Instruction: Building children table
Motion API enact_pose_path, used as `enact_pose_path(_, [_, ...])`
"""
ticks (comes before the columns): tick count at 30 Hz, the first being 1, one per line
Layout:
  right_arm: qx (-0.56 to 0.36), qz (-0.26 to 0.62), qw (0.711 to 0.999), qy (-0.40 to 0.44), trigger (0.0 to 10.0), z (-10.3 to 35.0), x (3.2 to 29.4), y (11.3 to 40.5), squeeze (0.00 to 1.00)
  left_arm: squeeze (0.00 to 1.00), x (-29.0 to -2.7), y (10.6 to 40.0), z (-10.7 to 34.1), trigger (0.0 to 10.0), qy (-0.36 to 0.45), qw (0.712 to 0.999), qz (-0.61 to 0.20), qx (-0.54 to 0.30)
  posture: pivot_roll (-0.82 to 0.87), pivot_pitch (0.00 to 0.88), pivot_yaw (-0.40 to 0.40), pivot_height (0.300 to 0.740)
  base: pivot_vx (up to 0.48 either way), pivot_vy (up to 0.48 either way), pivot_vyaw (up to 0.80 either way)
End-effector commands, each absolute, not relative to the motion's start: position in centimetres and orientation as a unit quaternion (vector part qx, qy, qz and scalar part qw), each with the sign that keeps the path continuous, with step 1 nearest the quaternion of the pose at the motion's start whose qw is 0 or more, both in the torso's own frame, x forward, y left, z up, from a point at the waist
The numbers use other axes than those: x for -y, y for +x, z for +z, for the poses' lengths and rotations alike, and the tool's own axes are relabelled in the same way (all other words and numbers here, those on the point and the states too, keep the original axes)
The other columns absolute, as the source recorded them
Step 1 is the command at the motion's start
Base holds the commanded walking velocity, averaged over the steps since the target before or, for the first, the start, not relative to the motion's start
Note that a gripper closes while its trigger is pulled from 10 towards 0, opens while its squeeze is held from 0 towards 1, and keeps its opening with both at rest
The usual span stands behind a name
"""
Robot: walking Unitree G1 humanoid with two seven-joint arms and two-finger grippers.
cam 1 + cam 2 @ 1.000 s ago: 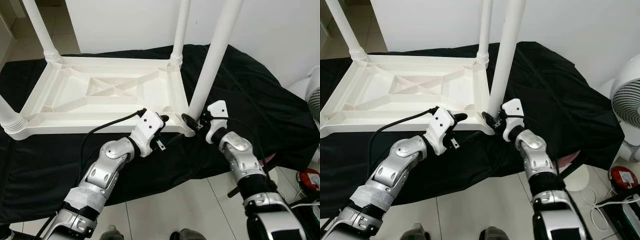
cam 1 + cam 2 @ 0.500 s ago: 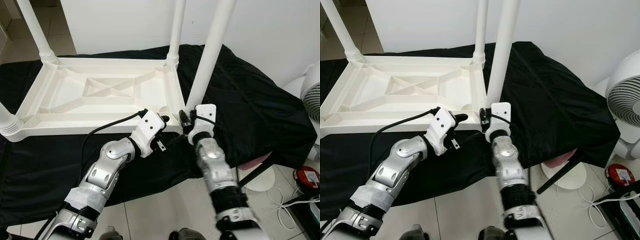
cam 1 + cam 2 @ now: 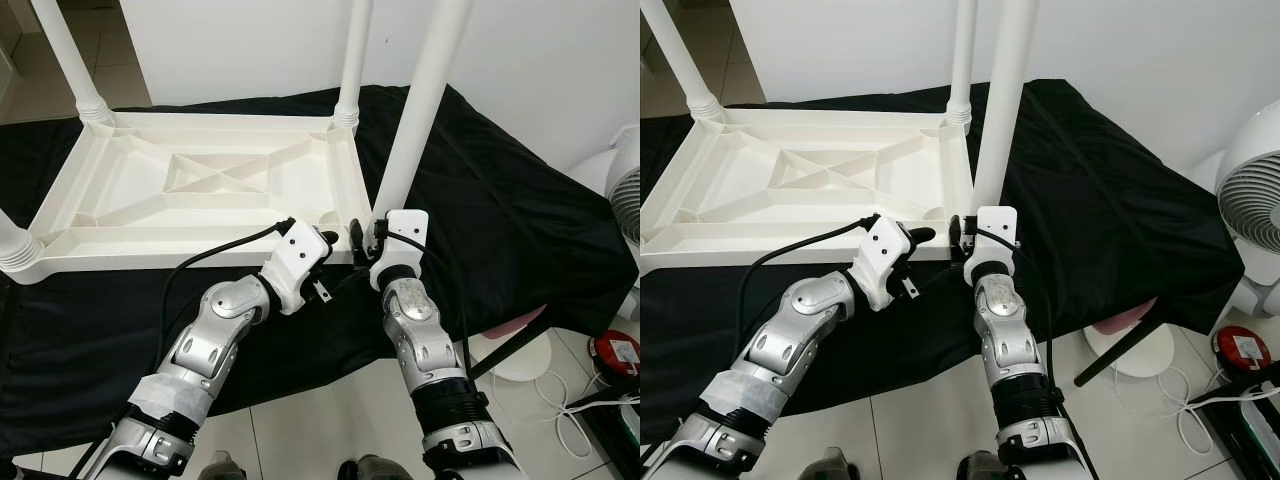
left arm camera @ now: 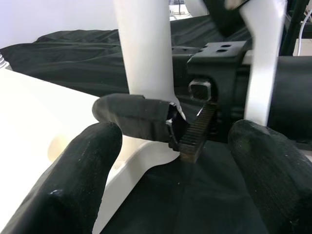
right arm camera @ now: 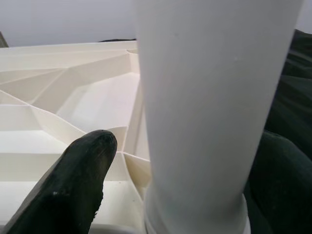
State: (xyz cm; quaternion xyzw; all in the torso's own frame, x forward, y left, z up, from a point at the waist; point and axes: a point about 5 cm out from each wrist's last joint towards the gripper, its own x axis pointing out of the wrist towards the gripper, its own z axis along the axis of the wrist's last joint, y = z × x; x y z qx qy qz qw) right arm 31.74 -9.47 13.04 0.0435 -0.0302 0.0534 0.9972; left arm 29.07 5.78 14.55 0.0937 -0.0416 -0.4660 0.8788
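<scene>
At the frame centre of the left eye view, near corner of the upturned tabletop: work position.
Tabletop: white plastic children's tabletop (image 3: 200, 190) lies underside up on a surface draped in black cloth (image 3: 500, 230), occupying the upper left and middle of the frame.
Legs already standing: one at the upper left corner (image 3: 70, 60), one at the far corner, top centre (image 3: 355, 60), one cut off at the left edge (image 3: 15, 240).
Leg in hand: the near-right leg (image 3: 420, 100) stands upright, its long axis vertical and leaning slightly toward the upper right; its foot sits at the corner socket just above the right wrist.
Right pincer: right pincer (image 3: 372, 232) is at the base of that leg; in the right wrist view one finger (image 5: 83, 180) shows on one side of the white tube (image 5: 209, 112) and the other at the opposite edge, so the fingers straddle the leg. Whether they press on it cannot be told.
Left pincer: left pincer (image 3: 325, 240) rests beside the tabletop's near rim, just left of the right one; in its wrist view its fingers (image 4: 78, 180) stand spread, holding nothing.
Key relation: the leg rises directly ahead of the right pincer, between its fingers; the right arm is nearer, the left close alongside.
Judgement: the leg appears to be at the seating stage; any next push or twist would act along the vertical axis, down into the socket.
Other: a white fan (image 3: 625, 195) at the right edge.
</scene>
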Motion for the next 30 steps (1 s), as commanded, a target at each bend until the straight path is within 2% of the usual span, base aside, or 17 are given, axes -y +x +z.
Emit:
enact_pose_path(1, [0.045, 0.062, 0.996, 0.055, 10.0, 13.3, 9.9, 31.4, 1.00, 0.00, -5.7, 29.0, 14.7, 10.0, 0.097, 0.878, -0.467, 0.043, 0.02, 0.000, -0.030, 0.740, 0.000, 0.000, 0.00])
enact_pose_path(7, [0.049, 0.102, 0.993, 0.026, 10.0, 12.9, 11.4, 31.0, 1.00, 0.00, -5.6, 29.1, 14.7, 10.0, 0.097, 0.878, -0.467, 0.043, 0.01, 0.000, -0.025, 0.740, 0.000, 0.000, 0.00])
enact_pose_path(8, [0.048, 0.133, 0.990, 0.008, 10.0, 12.7, 12.0, 30.9, 0.25, 0.00, -5.6, 29.1, 14.7, 10.0, 0.097, 0.878, -0.467, 0.043, 0.01, 0.000, -0.025, 0.740, 0.000, 0.000, 0.00])
enact_pose_path(9, [0.048, 0.133, 0.990, 0.008, 10.0, 12.7, 12.0, 30.9, 0.25, 0.00, -5.6, 29.1, 14.7, 10.0, 0.097, 0.878, -0.467, 0.043, 0.01, 0.000, -0.025, 0.740, 0.000, 0.000, 0.00])
enact_pose_path(10, [0.048, 0.162, 0.986, -0.007, 10.0, 12.6, 12.3, 30.8, 0.00, 0.00, -5.6, 29.1, 14.7, 10.0, 0.097, 0.877, -0.468, 0.043, 0.01, 0.000, -0.025, 0.740, 0.000, 0.000, 0.00])
enact_pose_path(16, [0.044, 0.210, 0.976, -0.032, 10.0, 12.5, 13.1, 31.0, 0.00, 0.00, -5.6, 29.1, 14.7, 10.0, 0.099, 0.876, -0.469, 0.043, 0.01, 0.000, -0.017, 0.740, 0.000, 0.000, 0.00])
enact_pose_path(19, [0.040, 0.262, 0.962, -0.065, 10.0, 12.8, 14.0, 32.2, 0.00, 0.00, -5.6, 29.2, 14.8, 10.0, 0.099, 0.875, -0.471, 0.042, 0.00, 0.000, -0.010, 0.740, 0.000, 0.000, 0.00])
enact_pose_path(22, [0.037, 0.275, 0.959, -0.066, 10.0, 13.1, 14.3, 32.8, 0.00, 0.00, -5.6, 29.2, 14.7, 10.0, 0.100, 0.875, -0.472, 0.042, 0.00, 0.000, -0.010, 0.740, 0.000, 0.000, 0.00])
enact_pose_path(26, [0.031, 0.289, 0.954, -0.075, 10.0, 13.1, 14.2, 33.3, 0.00, 0.00, -5.6, 29.2, 14.8, 10.0, 0.101, 0.874, -0.473, 0.041, 0.01, 0.000, -0.007, 0.740, 0.000, 0.000, 0.00])
enact_pose_path(30, [0.012, 0.335, 0.936, -0.111, 10.0, 13.3, 13.5, 34.8, 0.00, 0.00, -5.8, 29.3, 14.9, 10.0, 0.104, 0.873, -0.474, 0.042, 0.03, 0.000, -0.010, 0.740, 0.000, 0.000, 0.00])
